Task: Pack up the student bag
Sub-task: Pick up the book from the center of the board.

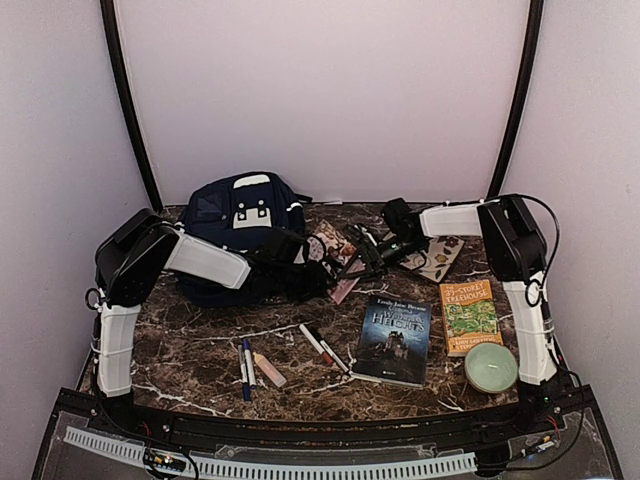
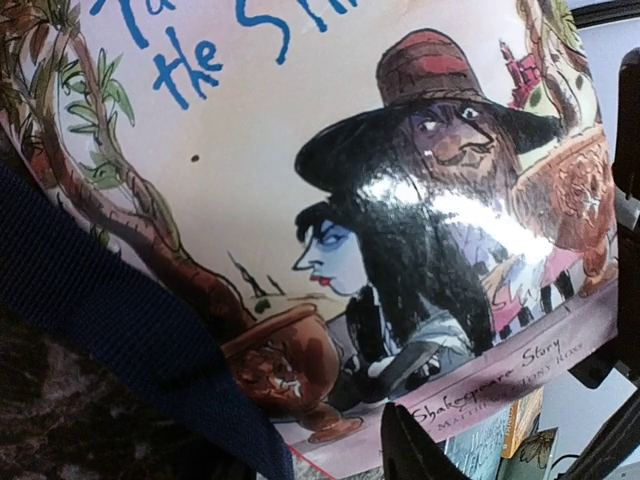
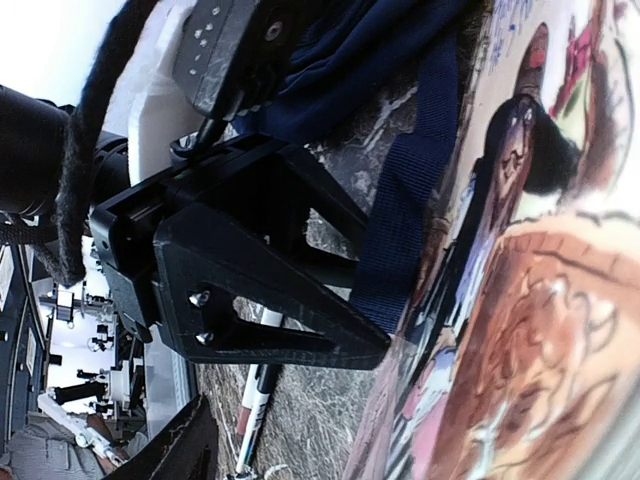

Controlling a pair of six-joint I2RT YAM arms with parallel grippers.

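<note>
On the tabletop (image 1: 200, 340), left to right, you have:

- 1 student bag (image 1: 235, 215), back left, white patch in view.
- Left tool (image 1: 310, 272) at the bag's front right edge, right up against 1 illustrated picture book (image 2: 250, 120). The cover fills the left wrist view, and 1 navy bag strap (image 2: 100, 300) crosses the book's lower corner. You can't tell from any view whether this tool is clamped on the book or standing apart beside it.
- Right tool (image 1: 372, 255) meets the same book from the other side. Its state can't be read.
- Front row: 2 blue pens (image 1: 248, 362) side by side, 1 pinkish stick (image 1: 268, 370) just beside them, 2 markers (image 1: 316, 343), 1 dark book (image 1: 395, 340), 1 orange book (image 1: 468, 315), 1 green bowl (image 1: 490, 367).
- 1 pale picture sheet (image 1: 440, 258), behind the orange book.

That makes 3 books in all.
</note>
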